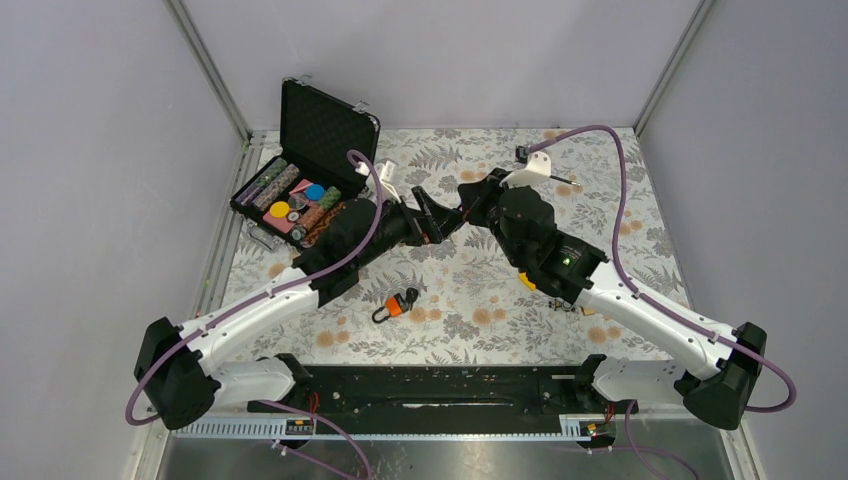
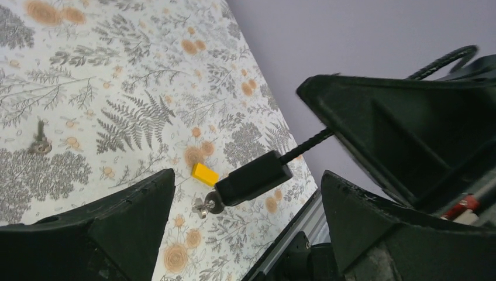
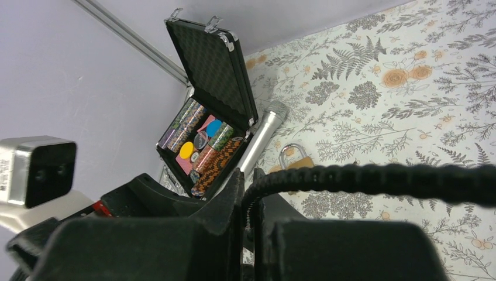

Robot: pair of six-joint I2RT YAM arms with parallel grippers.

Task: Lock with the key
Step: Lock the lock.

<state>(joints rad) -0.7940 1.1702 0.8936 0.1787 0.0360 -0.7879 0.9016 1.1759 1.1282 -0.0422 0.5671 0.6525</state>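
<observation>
Cable (image 3: 374,178) of the black lock (image 2: 252,177) is squeezed between the closed fingers of the right gripper (image 3: 248,196). The left gripper (image 2: 246,182) is held wide apart, and the black lock, with its key (image 2: 205,205), is seen just in front, between its fingers.

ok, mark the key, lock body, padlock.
key (image 2: 212,204), left wrist view, head beside the lock body
lock body (image 2: 252,177), left wrist view, middle of black housing
padlock (image 3: 303,162), right wrist view, top of body

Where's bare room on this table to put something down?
Bare cloth at the far right, between the right arm and wall, and near centre, between the orange clip and yellow block. Crowded around the chip case and where the arms meet.
</observation>
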